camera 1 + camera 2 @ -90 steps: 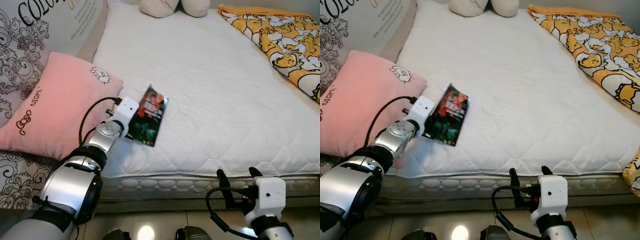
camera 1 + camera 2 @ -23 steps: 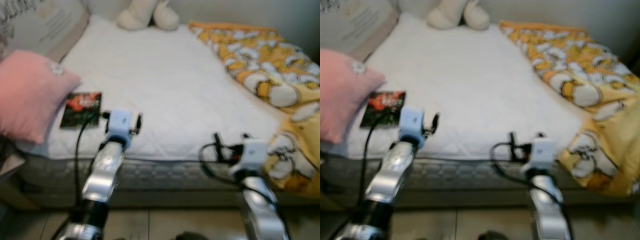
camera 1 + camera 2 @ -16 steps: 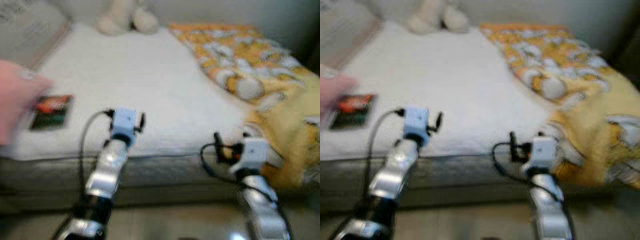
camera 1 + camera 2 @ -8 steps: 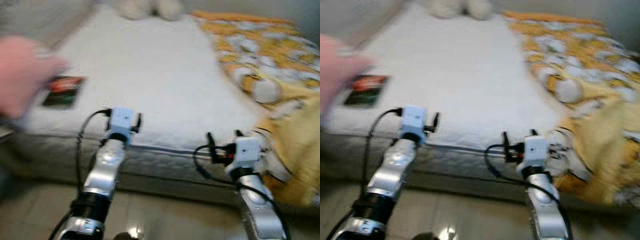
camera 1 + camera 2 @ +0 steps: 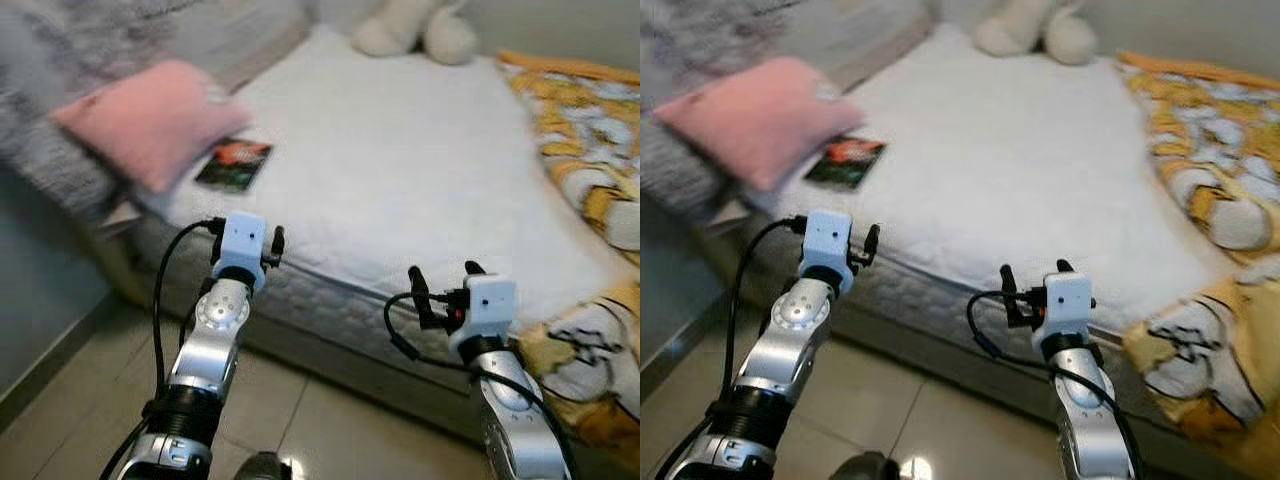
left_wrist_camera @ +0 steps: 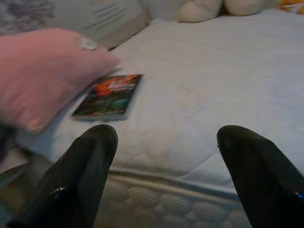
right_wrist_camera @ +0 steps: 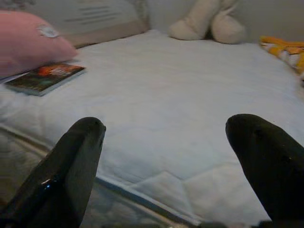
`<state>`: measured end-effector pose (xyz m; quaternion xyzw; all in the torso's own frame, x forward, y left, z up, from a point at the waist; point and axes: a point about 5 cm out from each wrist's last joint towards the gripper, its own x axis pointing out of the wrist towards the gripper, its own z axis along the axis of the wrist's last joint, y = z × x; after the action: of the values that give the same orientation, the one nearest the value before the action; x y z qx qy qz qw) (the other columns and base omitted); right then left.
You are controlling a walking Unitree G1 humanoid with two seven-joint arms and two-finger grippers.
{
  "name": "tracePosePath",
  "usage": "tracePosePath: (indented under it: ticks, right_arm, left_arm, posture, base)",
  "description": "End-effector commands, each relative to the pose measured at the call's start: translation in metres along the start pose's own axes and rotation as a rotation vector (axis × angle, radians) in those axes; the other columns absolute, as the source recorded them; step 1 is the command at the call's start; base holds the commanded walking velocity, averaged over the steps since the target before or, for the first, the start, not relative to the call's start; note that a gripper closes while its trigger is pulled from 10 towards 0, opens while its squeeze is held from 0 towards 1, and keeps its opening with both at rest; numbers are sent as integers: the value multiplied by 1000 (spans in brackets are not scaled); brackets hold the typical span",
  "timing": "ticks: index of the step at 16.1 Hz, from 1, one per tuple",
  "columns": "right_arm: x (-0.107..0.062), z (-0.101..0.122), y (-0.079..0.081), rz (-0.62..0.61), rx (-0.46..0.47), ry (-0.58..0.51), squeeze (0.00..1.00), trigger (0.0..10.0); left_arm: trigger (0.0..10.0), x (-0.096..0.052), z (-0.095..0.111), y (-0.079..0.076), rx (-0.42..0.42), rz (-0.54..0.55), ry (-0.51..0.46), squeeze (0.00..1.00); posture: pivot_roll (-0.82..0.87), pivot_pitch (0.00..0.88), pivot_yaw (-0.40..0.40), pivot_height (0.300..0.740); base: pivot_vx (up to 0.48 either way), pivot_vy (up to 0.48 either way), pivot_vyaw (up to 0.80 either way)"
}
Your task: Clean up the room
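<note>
Both grippers, left (image 6: 166,175) and right (image 7: 166,166), wide open, empty, held off the bed (image 5: 400,180) edge. Book (image 5: 234,165) flat on bed beside pink pillow (image 5: 150,120). Prob thin, light, stiff; grab by free edge.

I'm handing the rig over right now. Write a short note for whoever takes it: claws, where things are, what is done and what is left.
Left claw: open, empty, held up off the near edge of the bed.
Right claw: open, empty, also at the near edge.
Book: flat on the bed, beside the pink pillow; whether they touch is unclear.
Stuffed toy: far end of the bed.
Yellow blanket: rumpled along the right side, spilling over the near corner.
Done: book laid down beside the pillow with the left claw.
Left: probably blanket.
</note>
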<state>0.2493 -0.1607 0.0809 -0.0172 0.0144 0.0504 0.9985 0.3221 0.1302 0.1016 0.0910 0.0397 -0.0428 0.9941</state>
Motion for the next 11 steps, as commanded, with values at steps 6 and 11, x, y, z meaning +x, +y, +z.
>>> tracePosePath:
  ticks: [6, 11]
  right_arm:
    - [-2, 0, -8, -57, 20, 0, 0, 10000]
    - [-1, 0, -7, -60, 19, 3, 0, 10000]
  left_arm:
    - [10000, -3, 6, -17, 38, -140, -58, 0]
    - [10000, -2, 5, -19, 28, -162, -55, 0]
  posture:
    - [-97, 0, -6, 714]
    - [-99, 0, -2, 714]
  base:
    - [97, -126, 463]
    - [128, -136, -260]
